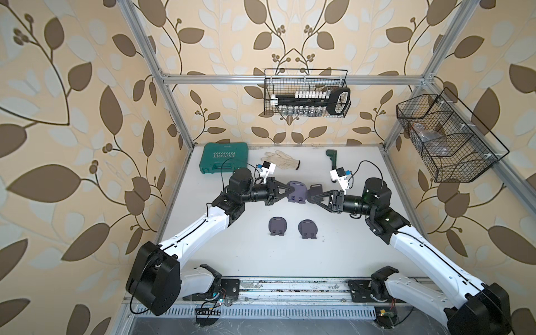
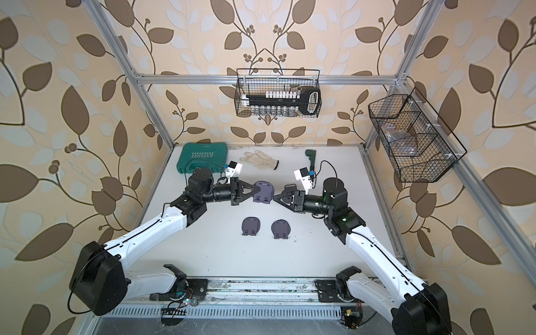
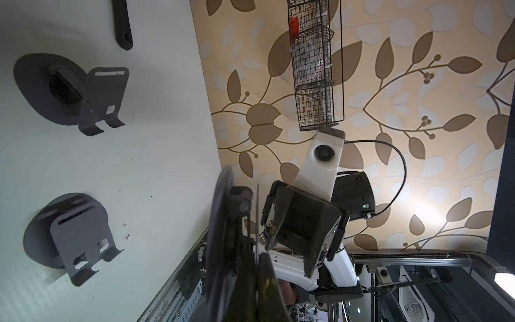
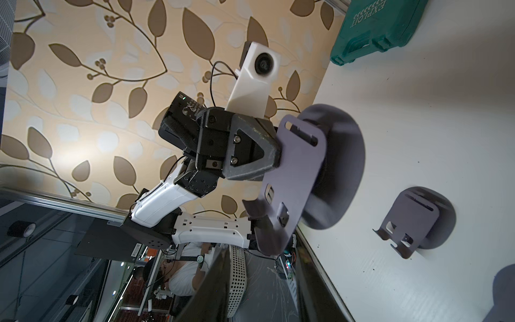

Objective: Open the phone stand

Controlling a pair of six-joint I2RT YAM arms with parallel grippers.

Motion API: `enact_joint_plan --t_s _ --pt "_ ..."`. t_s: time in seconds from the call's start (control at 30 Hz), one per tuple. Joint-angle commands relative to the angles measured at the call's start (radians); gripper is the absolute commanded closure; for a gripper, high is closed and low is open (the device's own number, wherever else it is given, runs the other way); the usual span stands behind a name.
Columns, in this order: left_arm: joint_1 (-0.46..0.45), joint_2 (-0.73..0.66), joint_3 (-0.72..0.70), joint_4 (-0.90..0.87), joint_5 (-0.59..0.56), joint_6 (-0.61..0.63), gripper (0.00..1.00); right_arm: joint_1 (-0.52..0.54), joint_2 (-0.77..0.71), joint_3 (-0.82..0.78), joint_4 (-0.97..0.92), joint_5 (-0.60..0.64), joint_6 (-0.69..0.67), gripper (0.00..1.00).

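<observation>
Though the green tool case point(image 1: 224, 158) at 10 o'clock of the table point(image 1: 232, 255) and the glove point(image 1: 281, 159) at 11 lie well apart from the work, both are noted for clearance. Next, the left gripper point(image 1: 288, 192) has its jaws pressed together on the thin plate point(image 4: 301, 172) of the phone stand point(image 1: 298, 193). The stand is held above the table just past centre toward 12, with its round base point(image 4: 345, 156) on the table side of the plate. The left spare stand point(image 1: 278, 227) and right spare stand point(image 1: 308, 229) rest on the table at 6 o'clock of the held one. The right gripper point(image 1: 311, 198) faces the stand from 3 o'clock. Its jaws are partly spread, with a clear gap in the left wrist view and nothing between them. Its tips are just beside the stand's free edge; contact cannot be resolved. Judgement: the step in hand is getting the second grip. To do it well, close the right jaws squarely on the base rim, far from the hinge, before any pull. Then swing in an arc about the hinge rather than dragging straight out, with a hard left pinch so the plate cannot twist free. Ease off at the first firm stop. The dark green tool point(image 1: 331, 158) at 1 o'clock and the wire basket point(image 1: 446, 139) at 2 sit outside the likely swing path.
</observation>
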State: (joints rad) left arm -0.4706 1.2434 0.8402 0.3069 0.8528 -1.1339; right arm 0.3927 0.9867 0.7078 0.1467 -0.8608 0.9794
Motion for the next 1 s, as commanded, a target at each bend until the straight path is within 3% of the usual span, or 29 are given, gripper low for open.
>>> enact_joint_plan --t_s 0.0,0.5,0.97 --pt "0.000 -0.045 0.051 0.030 -0.003 0.020 1.00 0.005 -0.029 -0.045 -0.012 0.022 -0.016 0.65" --pt "-0.022 -0.068 0.075 -0.040 0.005 0.066 1.00 0.034 0.037 -0.060 0.092 0.002 0.016 0.67" --pt "-0.023 -0.065 0.088 -0.078 -0.012 0.099 1.00 0.020 -0.061 -0.067 -0.026 0.034 -0.039 0.68"
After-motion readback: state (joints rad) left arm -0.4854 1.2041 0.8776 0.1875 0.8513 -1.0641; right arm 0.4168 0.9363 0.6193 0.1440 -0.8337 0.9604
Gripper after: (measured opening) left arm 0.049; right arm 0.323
